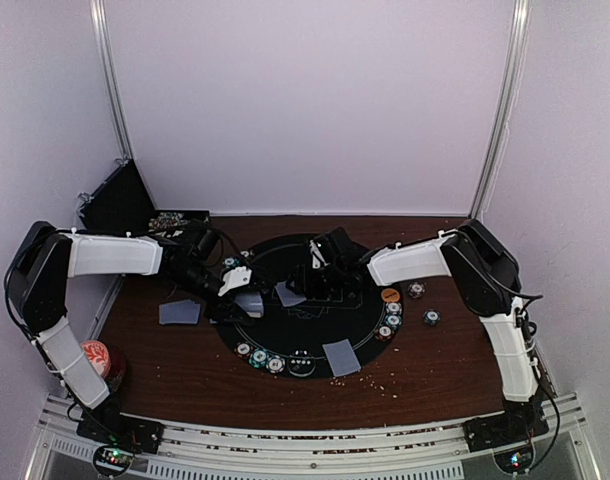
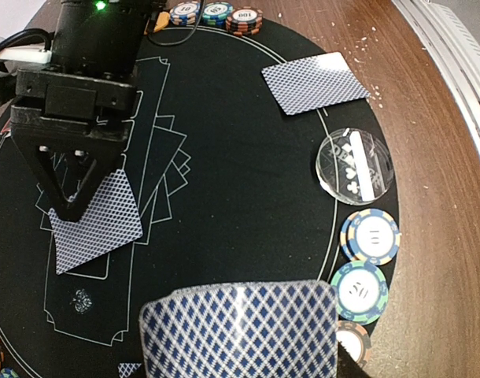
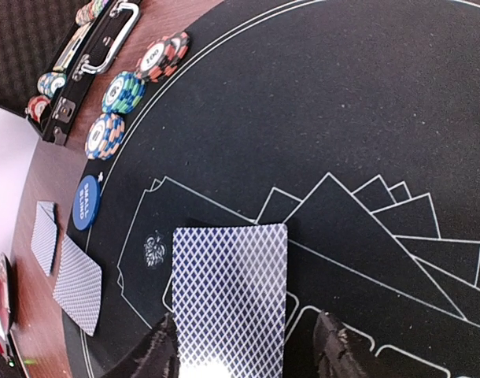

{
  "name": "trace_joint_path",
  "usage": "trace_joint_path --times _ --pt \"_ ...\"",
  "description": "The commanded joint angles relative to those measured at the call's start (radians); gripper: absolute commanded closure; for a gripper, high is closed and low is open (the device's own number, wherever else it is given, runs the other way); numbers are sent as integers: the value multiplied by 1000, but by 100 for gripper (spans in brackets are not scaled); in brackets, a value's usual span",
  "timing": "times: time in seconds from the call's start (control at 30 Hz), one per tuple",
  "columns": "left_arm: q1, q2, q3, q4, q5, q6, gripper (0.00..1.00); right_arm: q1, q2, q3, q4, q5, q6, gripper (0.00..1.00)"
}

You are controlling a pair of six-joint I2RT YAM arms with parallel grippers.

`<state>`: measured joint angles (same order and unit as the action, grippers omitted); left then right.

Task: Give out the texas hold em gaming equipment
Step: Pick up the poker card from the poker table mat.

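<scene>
The right gripper (image 3: 246,327) stands with its jaws apart, and a blue-backed card (image 3: 230,276) lies flat on the black mat (image 3: 342,94) between them (closer to one finger). The left gripper (image 1: 243,292) is clamped on a deck of cards.

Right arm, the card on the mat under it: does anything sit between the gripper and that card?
Nothing visible does. The right gripper hangs open with a finger either side of the card, which lies flat and uncovered on the black mat. The blue button and chip stacks sit apart by the mat's edge.
</scene>
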<state>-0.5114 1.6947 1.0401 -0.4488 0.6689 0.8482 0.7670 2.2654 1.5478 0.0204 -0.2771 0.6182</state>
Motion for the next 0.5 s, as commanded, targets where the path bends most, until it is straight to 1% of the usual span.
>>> trace_joint_path --times 0.0,0.27,0.37,0.47 --pt "-1 9 26 3 18 7 59 8 49 12 -23 -51 18 43" --pt "-2 6 26 4 20 8 59 21 60 8 -6 -78 38 53" --pt "-2 5 26 4 22 8 59 20 68 6 3 -90 51 61" --pt "-1 5 26 4 22 10 59 20 72 3 13 -99 64 65"
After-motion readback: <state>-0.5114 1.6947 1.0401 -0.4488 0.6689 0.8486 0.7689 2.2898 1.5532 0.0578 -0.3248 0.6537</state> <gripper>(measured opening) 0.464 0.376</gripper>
